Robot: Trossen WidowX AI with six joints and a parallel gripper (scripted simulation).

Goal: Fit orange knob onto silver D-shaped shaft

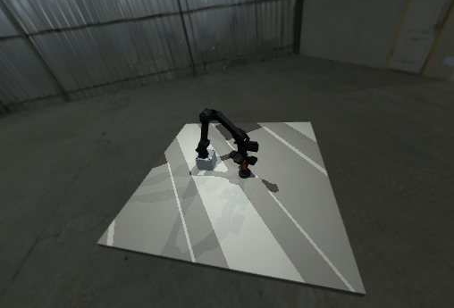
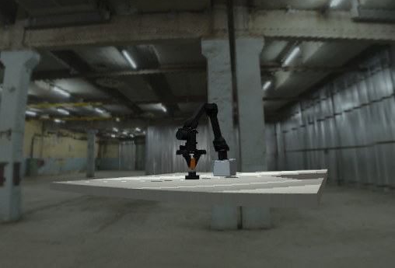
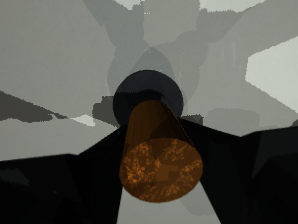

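Observation:
The orange knob [image 1: 244, 166] [image 2: 192, 163] [image 3: 161, 170] is upright between the fingers of my gripper [image 2: 192, 165] [image 3: 152, 127], which is shut on it. The dark round pedestal [image 1: 244, 174] [image 2: 192, 177] [image 3: 130, 89] stands on the table under the knob. In the exterior view the knob is above the pedestal's base, with a short stretch between them. In the wrist view the knob's far end overlaps the pedestal's disc. The silver shaft cannot be made out, and the knob's underside with its hole is hidden, so I cannot tell how the flat sides are lined up.
The arm's light grey base block [image 1: 205, 162] [image 2: 224, 168] stands beside the pedestal on the pale table [image 1: 286, 244] [image 2: 272, 198]. Grey shadows and light stripes cross the table top. The table's front edge shows in the top view.

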